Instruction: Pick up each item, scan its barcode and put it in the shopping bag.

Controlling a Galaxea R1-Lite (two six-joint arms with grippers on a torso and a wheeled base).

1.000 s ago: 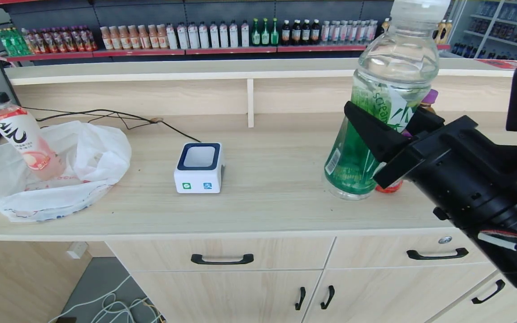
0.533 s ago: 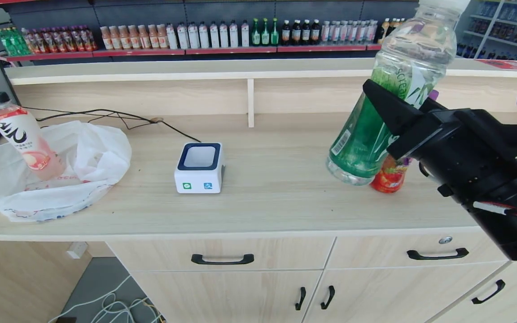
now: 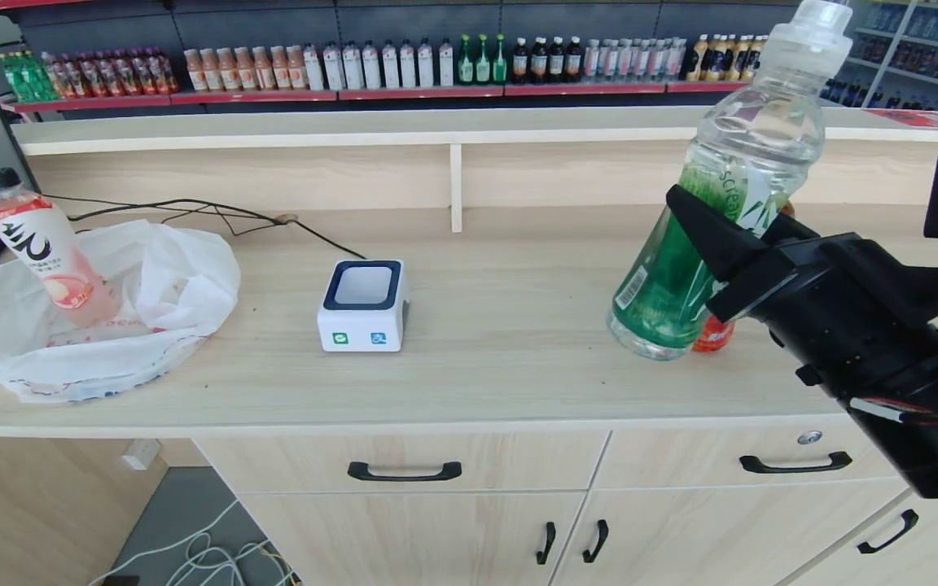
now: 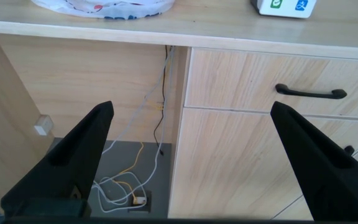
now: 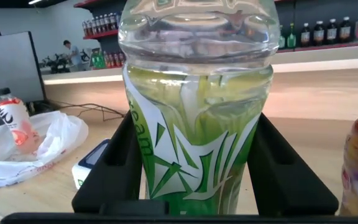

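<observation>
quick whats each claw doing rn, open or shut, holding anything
Left claw: open, holding nothing.
Right claw: closed on the green-labelled bottle, which is tilted.

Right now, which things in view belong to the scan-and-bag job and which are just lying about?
Job:
- green bottle, held in the right gripper
- small red bottle behind it
- scanner
- shopping bag
- pink bottle resting on the bag

Lying about:
- black cable on the counter
- shelf bottles at the back
- drawers below
</observation>
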